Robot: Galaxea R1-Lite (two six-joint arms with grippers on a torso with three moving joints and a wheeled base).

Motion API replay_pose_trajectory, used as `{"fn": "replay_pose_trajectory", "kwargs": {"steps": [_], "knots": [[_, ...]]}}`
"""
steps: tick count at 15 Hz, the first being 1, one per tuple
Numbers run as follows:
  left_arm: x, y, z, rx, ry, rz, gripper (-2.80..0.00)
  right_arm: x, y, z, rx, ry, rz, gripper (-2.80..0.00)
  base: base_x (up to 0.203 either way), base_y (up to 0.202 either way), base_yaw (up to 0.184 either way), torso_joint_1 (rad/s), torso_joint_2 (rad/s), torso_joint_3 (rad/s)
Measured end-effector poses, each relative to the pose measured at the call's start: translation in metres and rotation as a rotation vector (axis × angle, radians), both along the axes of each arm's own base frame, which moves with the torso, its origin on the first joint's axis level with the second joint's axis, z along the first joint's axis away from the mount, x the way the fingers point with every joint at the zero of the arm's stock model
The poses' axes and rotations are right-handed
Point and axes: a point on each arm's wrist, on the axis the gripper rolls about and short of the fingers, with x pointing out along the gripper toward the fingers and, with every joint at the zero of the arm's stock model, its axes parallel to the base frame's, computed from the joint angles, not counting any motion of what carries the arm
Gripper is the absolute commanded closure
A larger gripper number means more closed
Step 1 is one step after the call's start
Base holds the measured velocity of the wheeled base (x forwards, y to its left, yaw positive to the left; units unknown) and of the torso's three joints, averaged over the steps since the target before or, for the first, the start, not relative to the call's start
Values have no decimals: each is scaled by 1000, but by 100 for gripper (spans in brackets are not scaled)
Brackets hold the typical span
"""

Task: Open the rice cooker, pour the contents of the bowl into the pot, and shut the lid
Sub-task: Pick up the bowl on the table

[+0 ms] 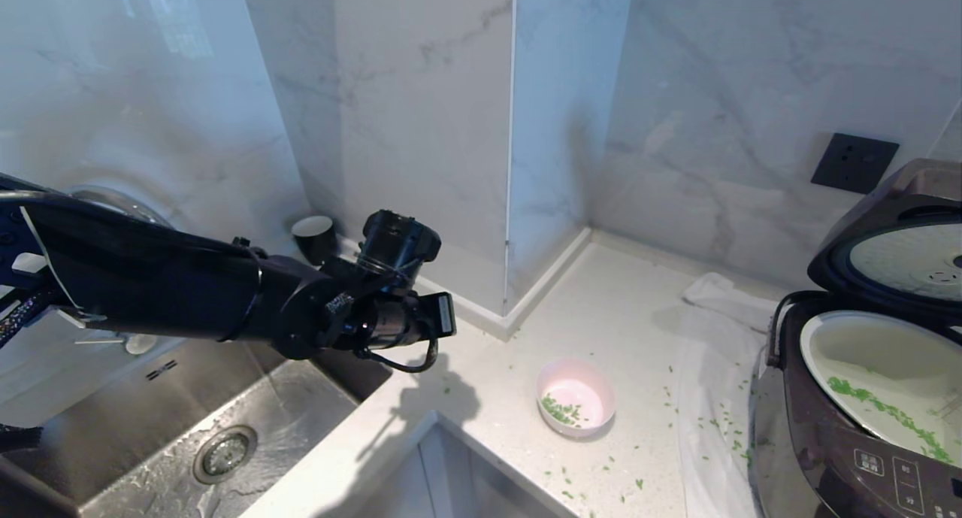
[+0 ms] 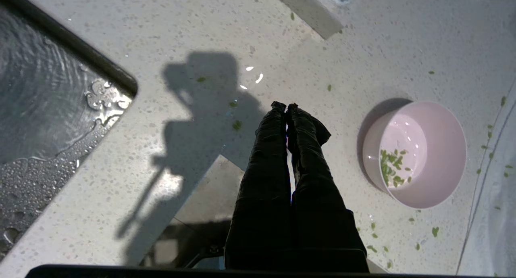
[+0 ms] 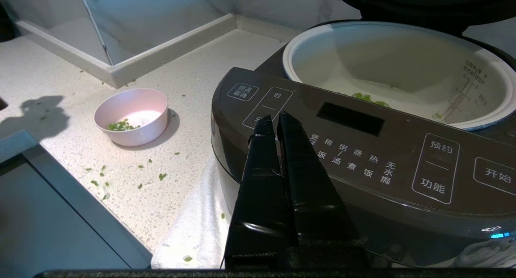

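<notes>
The rice cooker [image 1: 797, 443] [image 3: 363, 157] stands at the right with its lid [image 1: 887, 255] swung up and open. Its pale pot [image 1: 819, 337] [image 3: 290, 48] holds a streak of green bits [image 1: 887, 413]. The pink bowl [image 1: 576, 396] [image 2: 419, 157] [image 3: 133, 114] sits upright on the counter, left of the cooker. A small patch of green contents [image 1: 560, 410] [image 2: 393, 167] lies in it. My left gripper [image 2: 285, 105] hangs shut and empty above the counter, between sink and bowl. My right gripper [image 3: 274, 117] is shut and empty before the cooker's control panel.
A wet steel sink [image 1: 188, 428] [image 2: 40, 108] lies left of the bowl. A black cup [image 1: 316, 236] stands by the wall. A white cloth [image 1: 714, 398] [image 3: 193, 221] lies under the cooker. Green bits [image 1: 721, 420] are scattered on the counter. A wall corner juts out behind.
</notes>
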Motion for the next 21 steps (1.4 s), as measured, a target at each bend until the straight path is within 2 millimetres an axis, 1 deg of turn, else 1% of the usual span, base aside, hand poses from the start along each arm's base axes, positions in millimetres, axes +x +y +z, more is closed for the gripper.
{"fn": "replay_pose_trajectory", "kwargs": {"steps": [2, 6, 9, 13, 14, 17, 21], "knots": [[-8, -13, 0, 7, 13, -39, 0, 0, 0, 0, -1, 0, 0, 0, 0, 0, 0, 0, 0, 0], [-28, -52, -3, 1, 21, -144, 0, 0, 0, 0, 0, 0, 0, 0, 0, 0, 0, 0, 0, 0], [-32, -81, -11, -9, 23, -196, 0, 0, 0, 0, -1, 0, 0, 0, 0, 0, 0, 0, 0, 0], [-28, -108, -25, -35, 37, -207, 0, 0, 0, 0, -1, 0, 0, 0, 0, 0, 0, 0, 0, 0], [-29, -115, -31, -30, 44, -218, -280, 0, 0, 0, -1, 0, 0, 0, 0, 0, 0, 0, 0, 0], [-33, -131, -45, -11, 55, -243, -280, 0, 0, 0, -1, 0, 0, 0, 0, 0, 0, 0, 0, 0], [-24, -141, -57, 24, 89, -209, -280, 0, 0, 0, -1, 0, 0, 0, 0, 0, 0, 0, 0, 0]]}}
